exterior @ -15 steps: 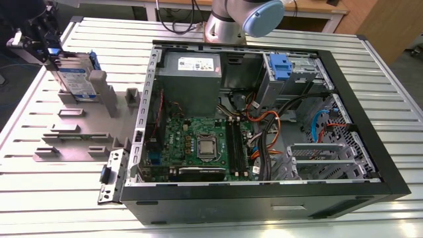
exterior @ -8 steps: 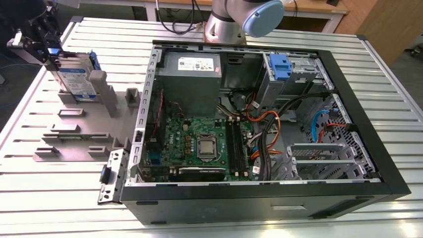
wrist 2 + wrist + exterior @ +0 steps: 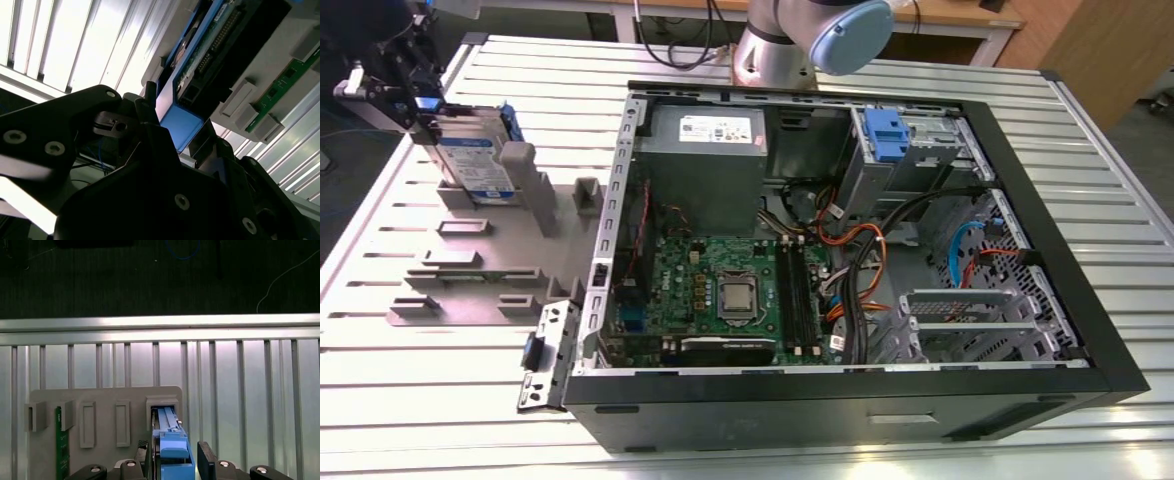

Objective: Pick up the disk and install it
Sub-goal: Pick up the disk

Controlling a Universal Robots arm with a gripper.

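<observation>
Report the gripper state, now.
Gripper: at the disk, which stands upright in the grey holder; partly open; whether it is closing cannot be told.

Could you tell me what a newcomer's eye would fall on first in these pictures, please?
The open computer case, motherboard bared, dominates the middle and right of the exterior view. At that view's upper left the disk, blue-railed, stands upright in a grey holder plate, with the arm's hand at its top edge.
</observation>
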